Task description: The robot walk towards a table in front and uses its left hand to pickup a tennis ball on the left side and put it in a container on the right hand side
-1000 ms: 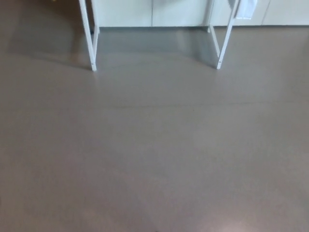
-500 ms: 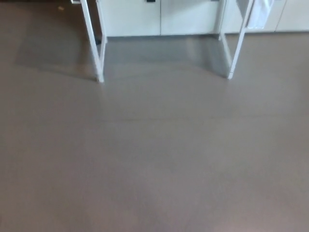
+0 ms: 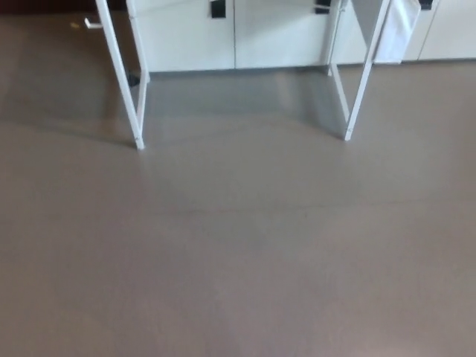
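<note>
Left table leg (image 3: 123, 82) stands at upper left, with white cabinets (image 3: 186, 37) behind it. Bare floor (image 3: 238, 245) fills the centre. Right table leg (image 3: 366, 74) stands at upper right. The tabletop lies above the frame edge, so the tennis ball and container are not visible. Judged from the task, the ball sits ahead and higher, toward the left. Neither of the 2 hands is in the frame, so neither opening nor hold can be told. Judgement: the approach walk is unfinished.

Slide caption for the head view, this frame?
Approach view: grey-brown floor, thin white table legs ahead, white cabinet doors behind.
</note>
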Controlling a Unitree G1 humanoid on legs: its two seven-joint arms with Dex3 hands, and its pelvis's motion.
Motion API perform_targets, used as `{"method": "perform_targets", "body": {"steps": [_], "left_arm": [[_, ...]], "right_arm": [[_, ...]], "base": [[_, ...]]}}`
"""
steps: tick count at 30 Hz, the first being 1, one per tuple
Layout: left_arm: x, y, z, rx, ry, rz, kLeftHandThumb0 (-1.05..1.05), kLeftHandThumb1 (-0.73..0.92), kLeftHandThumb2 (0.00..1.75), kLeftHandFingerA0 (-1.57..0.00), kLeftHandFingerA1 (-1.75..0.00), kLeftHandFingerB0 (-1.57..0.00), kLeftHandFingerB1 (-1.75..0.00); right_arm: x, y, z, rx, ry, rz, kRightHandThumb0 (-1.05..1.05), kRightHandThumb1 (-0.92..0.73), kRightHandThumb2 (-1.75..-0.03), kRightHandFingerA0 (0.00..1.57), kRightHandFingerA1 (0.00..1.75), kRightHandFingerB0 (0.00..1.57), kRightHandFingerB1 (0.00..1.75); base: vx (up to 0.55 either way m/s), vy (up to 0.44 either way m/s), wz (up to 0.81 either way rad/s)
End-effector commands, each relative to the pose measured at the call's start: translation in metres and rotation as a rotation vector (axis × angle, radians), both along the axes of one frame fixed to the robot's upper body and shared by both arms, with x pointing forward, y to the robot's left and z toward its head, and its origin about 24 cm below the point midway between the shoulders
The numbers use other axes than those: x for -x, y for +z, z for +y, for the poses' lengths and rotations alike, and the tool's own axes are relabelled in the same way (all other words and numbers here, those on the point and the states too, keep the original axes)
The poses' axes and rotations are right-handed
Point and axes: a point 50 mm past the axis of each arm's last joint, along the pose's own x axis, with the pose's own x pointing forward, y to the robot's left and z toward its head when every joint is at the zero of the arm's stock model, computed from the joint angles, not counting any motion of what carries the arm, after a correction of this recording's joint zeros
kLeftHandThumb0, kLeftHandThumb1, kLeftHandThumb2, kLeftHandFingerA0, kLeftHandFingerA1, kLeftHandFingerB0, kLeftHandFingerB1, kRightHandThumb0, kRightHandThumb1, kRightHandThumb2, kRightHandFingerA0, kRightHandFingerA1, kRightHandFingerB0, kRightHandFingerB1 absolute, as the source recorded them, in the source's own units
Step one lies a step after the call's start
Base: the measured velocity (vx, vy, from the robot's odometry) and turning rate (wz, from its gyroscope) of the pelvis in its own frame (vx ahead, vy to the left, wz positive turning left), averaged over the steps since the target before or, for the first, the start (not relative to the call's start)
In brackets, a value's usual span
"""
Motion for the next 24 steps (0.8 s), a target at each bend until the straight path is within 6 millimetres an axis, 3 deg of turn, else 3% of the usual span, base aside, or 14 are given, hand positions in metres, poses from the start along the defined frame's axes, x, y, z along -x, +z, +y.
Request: {"method": "perform_targets", "body": {"steps": [1, 12, 13, 16, 17, 24], "left_arm": [[-0.0002, 0.0045, 0.0081, -0.035, -0.004, 0.001, -0.28, 0.68, 0.6, -0.4, -0.5, -0.32, -0.32], [-0.0009, 0.005, 0.0081, -0.049, -0.015, 0.007, -0.28, 0.69, 0.6, -0.4, -0.5, -0.32, -0.32], [-0.0017, 0.0054, 0.008, -0.049, -0.018, 0.005, -0.22, 0.48, 0.96, -0.35, -0.63, -0.18, -0.51], [-0.0021, 0.0052, 0.0077, -0.04, -0.017, 0.002, -0.22, 0.49, 0.96, -0.35, -0.63, -0.18, -0.51], [-0.0017, 0.0049, 0.0076, -0.041, -0.015, 0.004, -0.29, 0.68, 0.6, -0.41, -0.52, -0.33, -0.33], [0.0006, 0.0045, 0.008, -0.059, -0.028, 0.013, -0.3, 0.69, 0.62, -0.43, -0.54, -0.34, -0.34]], "right_arm": [[-0.0016, 0.0009, -0.0017, 0.019, 0.015, -0.015, -0.32, -0.46, -0.65, 0.54, 0.54, 0.4, 0.46], [-0.0007, -0.0008, -0.0019, 0.009, 0.005, -0.006, -0.33, -0.47, -0.65, 0.52, 0.52, 0.39, 0.45], [-0.0008, -0.001, -0.0022, 0.013, 0.006, -0.001, -0.33, -0.46, -0.65, 0.53, 0.51, 0.39, 0.45], [-0.0001, -0.0002, -0.0019, 0.018, 0.005, 0.003, -0.32, -0.46, -0.64, 0.52, 0.51, 0.39, 0.45], [0.0004, 0.0005, -0.0016, 0.017, 0.009, 0.001, -0.32, -0.47, -0.64, 0.52, 0.52, 0.4, 0.45], [0.0028, -0.0004, -0.0019, 0.048, 0.032, 0.008, -0.34, -0.47, -0.65, 0.54, 0.53, 0.39, 0.45]], "base": [[0.34, 0.26, -0.17], [0.24, 0.05, 0.1], [0.34, -0.127, 0.19], [0.3, -0.216, 0.38], [0.24, -0.157, 0.04], [0.23, -0.019, -0.07]]}}
